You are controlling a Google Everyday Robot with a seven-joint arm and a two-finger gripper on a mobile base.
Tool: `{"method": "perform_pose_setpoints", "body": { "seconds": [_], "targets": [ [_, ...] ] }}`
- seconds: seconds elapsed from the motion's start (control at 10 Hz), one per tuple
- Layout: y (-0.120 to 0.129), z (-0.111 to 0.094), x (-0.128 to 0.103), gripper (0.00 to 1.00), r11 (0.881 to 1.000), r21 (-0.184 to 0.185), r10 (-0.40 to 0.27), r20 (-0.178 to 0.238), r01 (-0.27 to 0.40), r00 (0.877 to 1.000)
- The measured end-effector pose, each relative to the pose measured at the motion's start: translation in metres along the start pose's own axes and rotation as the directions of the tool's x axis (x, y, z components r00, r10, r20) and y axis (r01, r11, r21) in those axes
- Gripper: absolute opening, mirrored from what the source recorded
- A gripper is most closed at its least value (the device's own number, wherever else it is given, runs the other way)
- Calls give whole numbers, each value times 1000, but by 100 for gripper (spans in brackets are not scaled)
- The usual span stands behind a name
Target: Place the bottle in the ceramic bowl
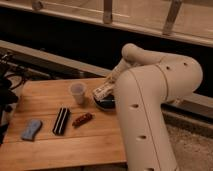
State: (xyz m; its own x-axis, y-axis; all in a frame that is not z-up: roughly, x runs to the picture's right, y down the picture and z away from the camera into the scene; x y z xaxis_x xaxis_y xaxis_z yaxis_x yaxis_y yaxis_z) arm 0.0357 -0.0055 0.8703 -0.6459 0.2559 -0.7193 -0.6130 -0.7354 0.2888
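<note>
Camera view shows a white robot arm (150, 105) reaching over a wooden surface (60, 145), its pincer (106, 90) opening to release the bottle (101, 92) — tilted over the ceramic bowl (103, 103). Near the bowl's left stands a translucent cup (77, 93); a blue sponge (31, 129), a dark striped bar (61, 120) and a reddish snack bar (82, 119) lie nearer the front edge.

High oblique view behind arm (150, 100)
</note>
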Motion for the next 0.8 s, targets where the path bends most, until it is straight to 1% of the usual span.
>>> {"method": "perform_pose_setpoints", "body": {
  "seconds": [0.1, 0.2, 0.3, 0.4, 0.5, 0.6, 0.7, 0.8],
  "targets": [
    [-3, 2, 6, 80, 1000, -3, -24, -18, 24, 1000],
    [-5, 2, 16, 80, 998, -15, -67, -30, 67, 997],
    [-4, 1, 27, 80, 993, -34, -112, -31, 111, 993],
    [-5, -1, 32, 80, 989, -52, -142, -30, 140, 989],
    [-6, -6, 36, 80, 982, -78, -175, -24, 173, 984],
    [-5, -14, 41, 77, 969, -128, -216, -18, 212, 976],
    [-2, -19, 41, 69, 967, -141, -217, -14, 213, 976],
    [2, -19, 43, 62, 972, -126, -200, -21, 196, 980]
  ]
}}
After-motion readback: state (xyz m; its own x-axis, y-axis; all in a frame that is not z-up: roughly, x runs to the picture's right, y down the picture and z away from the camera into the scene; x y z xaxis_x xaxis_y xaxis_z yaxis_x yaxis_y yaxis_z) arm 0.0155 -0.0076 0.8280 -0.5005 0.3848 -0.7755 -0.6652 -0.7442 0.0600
